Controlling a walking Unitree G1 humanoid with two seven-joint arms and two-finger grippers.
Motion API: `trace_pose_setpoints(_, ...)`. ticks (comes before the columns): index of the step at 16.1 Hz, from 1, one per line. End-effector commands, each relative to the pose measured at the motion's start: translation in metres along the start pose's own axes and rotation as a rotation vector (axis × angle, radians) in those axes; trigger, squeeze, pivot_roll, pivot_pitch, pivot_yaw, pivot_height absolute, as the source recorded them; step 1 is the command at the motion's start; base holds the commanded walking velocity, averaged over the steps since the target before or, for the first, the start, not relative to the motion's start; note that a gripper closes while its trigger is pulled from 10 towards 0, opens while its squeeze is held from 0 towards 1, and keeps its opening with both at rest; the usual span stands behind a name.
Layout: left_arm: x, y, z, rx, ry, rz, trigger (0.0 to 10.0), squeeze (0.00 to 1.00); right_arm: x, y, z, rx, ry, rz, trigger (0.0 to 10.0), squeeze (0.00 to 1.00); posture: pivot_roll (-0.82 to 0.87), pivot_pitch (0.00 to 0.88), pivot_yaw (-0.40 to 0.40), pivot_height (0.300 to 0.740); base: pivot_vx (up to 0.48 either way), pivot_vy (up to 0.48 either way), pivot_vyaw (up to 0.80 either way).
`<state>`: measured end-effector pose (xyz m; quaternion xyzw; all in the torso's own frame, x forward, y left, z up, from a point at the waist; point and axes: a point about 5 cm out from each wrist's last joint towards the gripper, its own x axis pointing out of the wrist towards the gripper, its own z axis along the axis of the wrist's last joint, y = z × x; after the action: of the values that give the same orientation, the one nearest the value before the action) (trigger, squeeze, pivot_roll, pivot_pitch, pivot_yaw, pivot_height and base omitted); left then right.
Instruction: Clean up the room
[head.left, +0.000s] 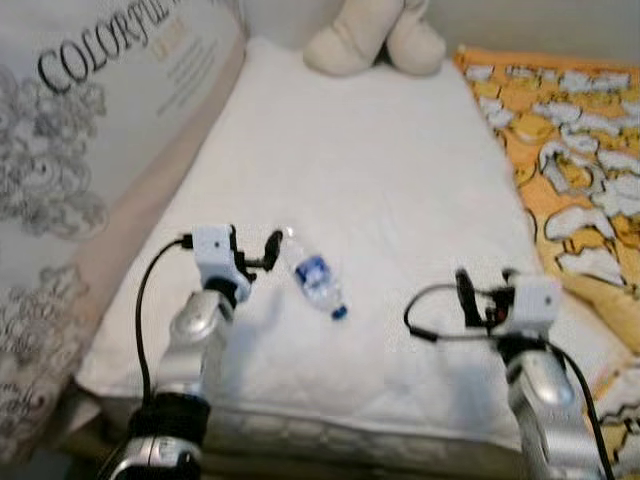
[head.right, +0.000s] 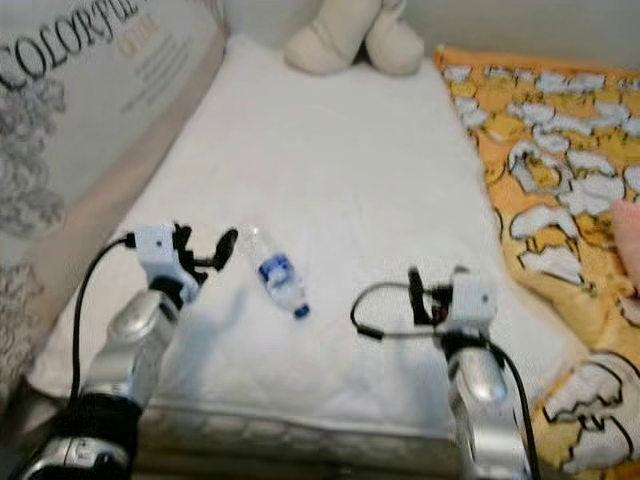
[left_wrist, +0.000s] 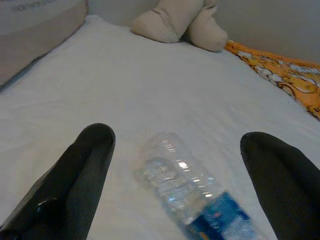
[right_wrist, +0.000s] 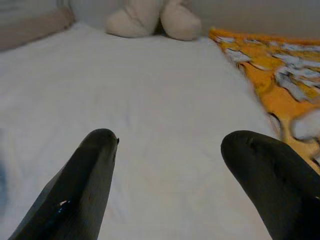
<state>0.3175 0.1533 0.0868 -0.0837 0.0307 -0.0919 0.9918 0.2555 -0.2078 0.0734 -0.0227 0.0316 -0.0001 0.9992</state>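
**Bottle may roll away**

The plastic bottle (head.left: 315, 281) lies on the white bed (head.left: 400, 180), ahead of and below the left tool's (left_wrist: 175, 165) spread fingers. A glancing close could push it aside. The right tool (right_wrist: 170, 165), also spread, hovers apart.

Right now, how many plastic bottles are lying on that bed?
1. A clear plastic bottle with a blue label and blue cap lies on its side on the white bed sheet, just ahead of the open left gripper. Others may be out of view.
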Motion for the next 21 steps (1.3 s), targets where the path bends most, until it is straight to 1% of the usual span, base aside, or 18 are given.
trace_pose_setpoints(1, -0.002, 0.006, 0.004, 0.007, -0.011, 0.015, 10.0, 0.00, 0.006, 0.003, -0.001, 0.055, 0.024, 0.016, 10.0, 0.00, 0.07, 0.000, -0.015, 0.728, 0.000, 0.000, 0.00)
trace_pose_setpoints(2, -0.003, 0.006, 0.006, 0.006, -0.017, 0.013, 10.0, 0.00, 0.012, 0.003, 0.001, 0.073, 0.027, 0.022, 10.0, 0.00, 0.08, 0.000, -0.012, 0.728, 0.000, 0.000, 0.00)
trace_pose_setpoints(4, -0.006, 0.008, 0.013, 0.029, -0.029, 0.000, 10.0, 0.00, 0.039, 0.007, 0.011, 0.062, 0.029, 0.059, 10.0, 0.00, 0.13, 0.027, -0.011, 0.728, 0.000, 0.000, 0.00)
trace_pose_setpoints(5, -0.007, 0.008, 0.015, 0.039, -0.032, -0.005, 10.0, 0.00, 0.045, 0.009, 0.013, 0.063, 0.031, 0.071, 10.0, 0.00, 0.14, 0.035, -0.012, 0.728, 0.000, 0.000, 0.00)
trace_pose_setpoints(6, -0.014, 0.012, 0.020, 0.059, -0.043, -0.004, 10.0, 0.00, 0.052, 0.012, 0.015, 0.067, 0.040, 0.086, 10.0, 0.00, 0.19, 0.082, -0.020, 0.728, 0.000, 0.000, 0.00)
trace_pose_setpoints(8, -0.039, 0.028, 0.036, 0.108, -0.059, 0.043, 10.0, 0.00, 0.084, 0.032, 0.021, 0.031, 0.090, 0.143, 10.0, 0.00, 0.30, 0.176, -0.034, 0.728, 0.000, 0.000, 0.00)
trace_pose_setpoints(9, -0.053, 0.035, 0.039, 0.129, -0.048, 0.072, 10.0, 0.00, 0.092, 0.043, 0.025, 0.026, 0.098, 0.178, 10.0, 0.00, 0.36, 0.218, -0.040, 0.728, 0.000, 0.000, 0.00)
trace_pose_setpoints(10, -0.069, 0.042, 0.040, 0.146, -0.031, 0.104, 10.0, 0.00, 0.100, 0.055, 0.029, 0.019, 0.111, 0.212, 10.0, 0.00, 0.39, 0.240, -0.047, 0.728, 0.000, 0.000, 0.00)
trace_pose_setpoints(11, -0.082, 0.046, 0.041, 0.152, -0.018, 0.135, 10.0, 0.00, 0.106, 0.061, 0.033, 0.014, 0.123, 0.225, 10.0, 0.00, 0.42, 0.263, -0.056, 0.728, 0.000, 0.000, 0.00)
trace_pose_setpoints(12, -0.091, 0.047, 0.041, 0.153, -0.010, 0.153, 10.0, 0.00, 0.109, 0.063, 0.035, 0.014, 0.131, 0.230, 10.0, 0.00, 0.44, 0.279, -0.063, 0.728, 0.000, 0.000, 0.00)
trace_pose_setpoints(13, -0.096, 0.047, 0.042, 0.154, -0.007, 0.158, 10.0, 0.00, 0.111, 0.065, 0.036, 0.016, 0.133, 0.234, 10.0, 0.00, 0.45, 0.287, -0.064, 0.728, 0.000, 0.000, 0.00)
trace_pose_setpoints(14, -0.107, 0.045, 0.043, 0.155, 0.009, 0.167, 10.0, 0.00, 0.117, 0.073, 0.044, 0.020, 0.130, 0.255, 10.0, 0.00, 0.46, 0.306, -0.070, 0.728, 0.000, 0.000, 0.00)
trace_pose_setpoints(15, -0.113, 0.036, 0.044, 0.118, 0.025, 0.122, 10.0, 0.00, 0.119, 0.080, 0.046, 0.029, 0.138, 0.269, 10.0, 0.00, 0.47, 0.320, -0.075, 0.728, 0.000, 0.000, 0.00)
trace_pose_setpoints(16, -0.119, 0.016, 0.047, 0.064, 0.029, -0.039, 10.0, 0.00, 0.120, 0.084, 0.045, 0.032, 0.150, 0.268, 10.0, 0.00, 0.48, 0.335, -0.078, 0.728, 0.000, 0.000, 0.00)
trace_pose_setpoints(17, -0.123, 0.007, 0.046, 0.060, 0.062, -0.116, 10.0, 0.00, 0.120, 0.086, 0.044, 0.034, 0.157, 0.270, 10.0, 0.00, 0.49, 0.340, -0.077, 0.728, 0.000, 0.000, 0.00)
trace_pose_setpoints(18, -0.130, -0.003, 0.043, 0.081, 0.120, -0.204, 10.0, 0.00, 0.119, 0.089, 0.043, 0.035, 0.169, 0.273, 10.0, 0.00, 0.49, 0.346, -0.076, 0.728, 0.000, 0.000, 0.00)
trace_pose_setpoints(19, -0.135, -0.011, 0.041, 0.057, 0.165, -0.268, 10.0, 0.00, 0.118, 0.092, 0.039, 0.055, 0.185, 0.276, 10.0, 0.00, 0.50, 0.354, -0.074, 0.728, 0.000, 0.000, 0.00)
trace_pose_setpoints(21, -0.140, -0.021, 0.040, 0.040, 0.231, -0.350, 10.0, 0.00, 0.117, 0.096, 0.036, 0.102, 0.208, 0.277, 10.0, 0.00, 0.50, 0.364, -0.067, 0.728, 0.000, 0.000, 0.00)
